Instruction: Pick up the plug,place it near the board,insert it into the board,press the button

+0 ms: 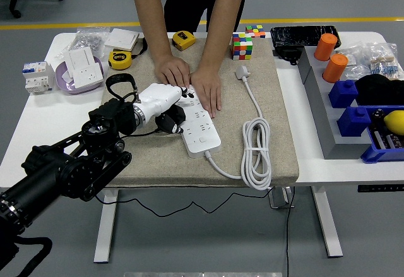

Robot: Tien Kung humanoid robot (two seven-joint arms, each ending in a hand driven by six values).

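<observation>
Nearest you, the black left arm (pixel 63 166) comes in from the 8 o'clock corner and reaches up over the beige felt mat (pixel 151 157) that covers the middle of the white table (pixel 25 138). Your left hand (pixel 161 103), white-shelled with dark fingers, sits at the left edge of the white power strip board (pixel 199 122). Its fingers are curled around a black plug (pixel 169 120), which is pressed against the board's left side; whether the pins are in a socket you cannot tell from here. The right arm does not show.

The board lies lengthwise on the mat, running from 6 to 12 o'clock, with its round button (pixel 202 141) near its lower end. Its white cable (pixel 255 157) leaves that near end, loops in a coil at about 4 o'clock of the board, then runs up to a white plug head (pixel 242 72) lying loose on the mat at 1 o'clock.

Just past your hand, a person's two hands (pixel 189 81) lie flat on the far half of the board, holding it down; one of them is just beside your fingertips.

Farther off, at 10 o'clock, a yellow tape measure (pixel 119 59) sits by a purple bowl (pixel 63 82) holding white sockets. At 12 o'clock lie a second yellow tape measure (pixel 184 39) and a multicoloured puzzle cube (pixel 242 45). At 2 o'clock stand two orange cylinders (pixel 331 56) and blue bins (pixel 353 106).
</observation>
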